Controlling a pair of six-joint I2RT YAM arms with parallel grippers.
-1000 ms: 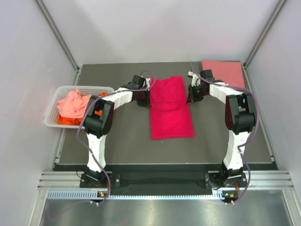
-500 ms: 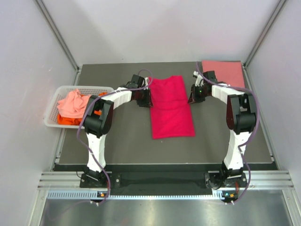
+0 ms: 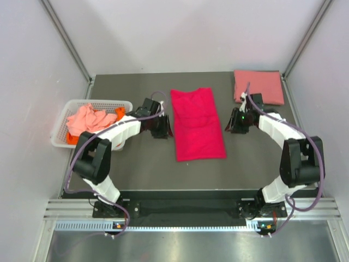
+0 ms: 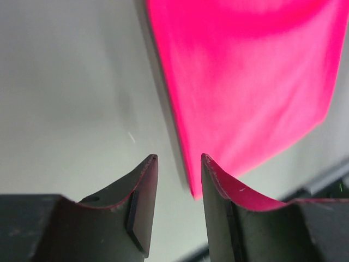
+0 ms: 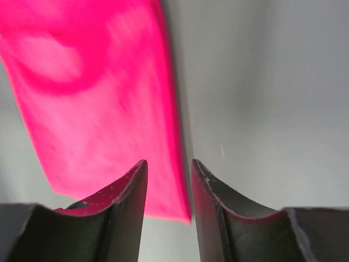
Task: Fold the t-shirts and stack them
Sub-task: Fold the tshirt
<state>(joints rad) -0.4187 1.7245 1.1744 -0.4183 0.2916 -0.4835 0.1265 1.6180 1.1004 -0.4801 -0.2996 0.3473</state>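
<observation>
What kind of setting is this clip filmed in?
Most likely a lab test cell: white panels on metal struts enclose a dark table, and the left arm and right arm are bolted to an aluminium rail at its near edge, with a magenta t-shirt laid flat between them.

Flat magenta t-shirt [image 3: 196, 124]; folded salmon t-shirt [image 3: 259, 86]

My magenta-red t-shirt [image 3: 197, 124] is one plain, bright colour all over, with no print or stripe. The salmon pink t-shirt [image 3: 259, 86] is plain too, and duller. The basket [image 3: 112, 103] is white and slotted; in it I see a pale coral t-shirt [image 3: 87, 118] and an orange t-shirt [image 3: 71, 137]. The table [image 3: 136, 158] is dark grey. My arms [image 3: 124, 129] are white with black joints, and my fingers [image 4: 136, 202] are matte black.
</observation>
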